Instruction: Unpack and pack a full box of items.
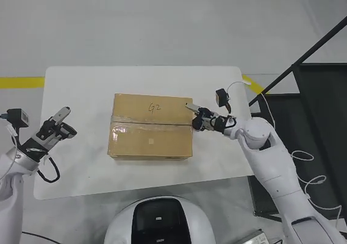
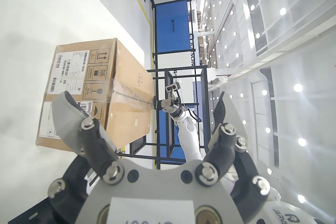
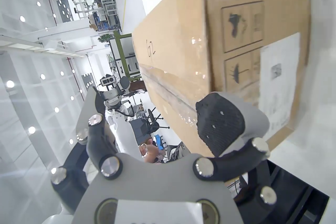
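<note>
A taped-shut cardboard box (image 1: 151, 126) stands in the middle of the white table (image 1: 88, 79). Its top seam is sealed with clear tape, and labels cover its end faces (image 2: 68, 70) (image 3: 278, 72). My right gripper (image 1: 193, 116) is open at the box's right end, level with the top seam; one finger (image 3: 223, 125) is above the box edge. My left gripper (image 1: 60, 124) is open over the table's left part, a short way from the box and apart from it. The right gripper (image 2: 157, 105) also shows far off in the left wrist view.
A black metal rack (image 1: 319, 91) stands just right of the table. A yellow floor line (image 1: 8, 82) runs behind the table's left side. Bare table surface lies left of and in front of the box.
</note>
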